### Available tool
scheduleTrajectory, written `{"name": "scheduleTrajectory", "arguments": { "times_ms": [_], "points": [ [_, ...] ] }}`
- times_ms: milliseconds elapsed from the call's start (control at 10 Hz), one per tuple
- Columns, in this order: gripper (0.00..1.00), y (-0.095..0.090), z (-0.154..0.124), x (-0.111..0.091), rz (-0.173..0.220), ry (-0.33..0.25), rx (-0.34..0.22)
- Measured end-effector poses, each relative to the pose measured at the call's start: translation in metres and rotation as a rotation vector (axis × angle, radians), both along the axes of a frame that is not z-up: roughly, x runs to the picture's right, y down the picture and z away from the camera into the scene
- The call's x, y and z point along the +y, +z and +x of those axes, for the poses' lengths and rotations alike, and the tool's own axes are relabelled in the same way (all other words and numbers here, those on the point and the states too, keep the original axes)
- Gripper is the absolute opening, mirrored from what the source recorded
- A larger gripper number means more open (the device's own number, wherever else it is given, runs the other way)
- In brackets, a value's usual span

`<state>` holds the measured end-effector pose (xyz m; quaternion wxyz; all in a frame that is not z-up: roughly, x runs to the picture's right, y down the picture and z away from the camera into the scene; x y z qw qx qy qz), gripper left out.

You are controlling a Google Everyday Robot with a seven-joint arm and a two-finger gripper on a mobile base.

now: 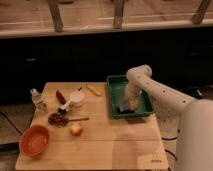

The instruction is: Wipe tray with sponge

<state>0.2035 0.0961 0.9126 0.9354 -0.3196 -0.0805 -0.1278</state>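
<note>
The green rectangular tray [116,90] lies at the right rear of the wooden table. My white arm reaches in from the right and bends down into the tray. The gripper [127,103] is low inside the tray near its front edge. A small blue sponge [123,106] sits under the gripper tip, against the tray floor. The arm hides part of the tray's right side.
An orange bowl [35,140] stands at the front left. A yellowish round fruit [76,129], a pile of dark berries with a spoon [59,119], a white cup [77,99], a small bottle [36,97] and a yellow item [93,90] lie left of the tray.
</note>
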Motion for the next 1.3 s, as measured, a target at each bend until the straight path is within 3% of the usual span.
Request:
{"name": "scheduleTrajectory", "arguments": {
  "times_ms": [200,400,900,1300],
  "points": [
    [0.0,0.018,0.022,-0.011,0.006,0.01,0.018],
    [0.0,0.032,0.025,-0.023,0.015,0.015,0.013],
    [0.0,0.044,-0.024,-0.05,0.044,0.019,-0.073],
    [0.0,0.045,-0.025,-0.053,0.05,0.02,-0.088]
  ]
}}
